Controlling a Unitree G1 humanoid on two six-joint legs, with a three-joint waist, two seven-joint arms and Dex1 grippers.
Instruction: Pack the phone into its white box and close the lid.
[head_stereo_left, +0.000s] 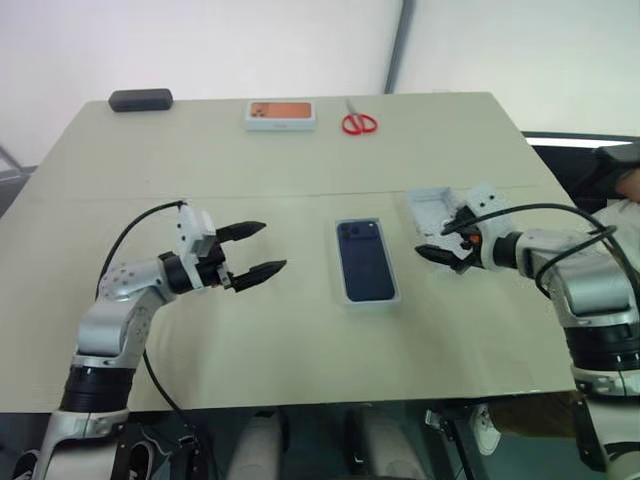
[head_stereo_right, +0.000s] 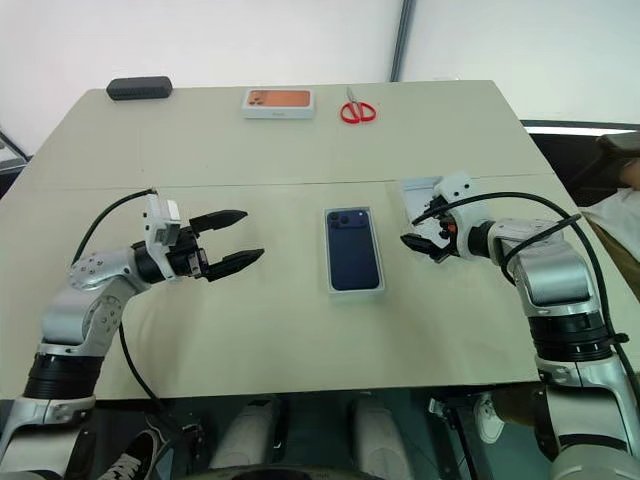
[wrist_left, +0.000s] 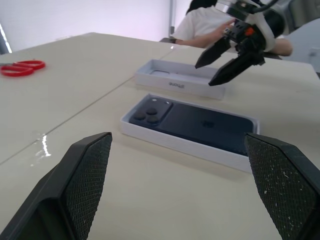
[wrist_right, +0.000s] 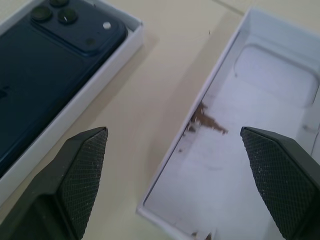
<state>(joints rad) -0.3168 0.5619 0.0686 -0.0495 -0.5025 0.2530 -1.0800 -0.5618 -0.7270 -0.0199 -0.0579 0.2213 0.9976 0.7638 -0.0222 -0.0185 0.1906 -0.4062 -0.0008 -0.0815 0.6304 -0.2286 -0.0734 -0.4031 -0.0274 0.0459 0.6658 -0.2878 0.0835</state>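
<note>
Phone (head_stereo_left: 365, 260) lay face down in the white box (head_stereo_left: 343, 297) at mid-surface, camera cluster at the far end, sitting flat and fully inside the walls. The packing half of the task looked done — the lid (head_stereo_left: 432, 207) was still off, so closing it was the step in hand.

The lid rested open side up just right of the box and a little farther back, apart from it. Its inside was plain white with a faint rounded recess outline and a brownish scuff along one wall, seen in the right wrist view.

Right end effector (head_stereo_left: 444, 243) hovered over the lid's near edge, fingers spread wide, holding nothing. Left end effector (head_stereo_left: 257, 250) hung left of the box, well apart from it, also wide open and empty.

To do this well, my reading: the lid had to be turned over before it could go on, so the grip should take a long wall firmly enough to survive the flip. The walls were thin card and shallow — a pinch near a corner could buckle or twist it. The left end effector could steady the box against sliding. The lid should be lined up square over all four walls, then pressed down evenly; a skewed start would likely jam.

Scissors (head_stereo_left: 359, 123), an orange-topped box (head_stereo_left: 281, 113) and a black case (head_stereo_left: 141, 99) sat along the far edge, out of the way.
</note>
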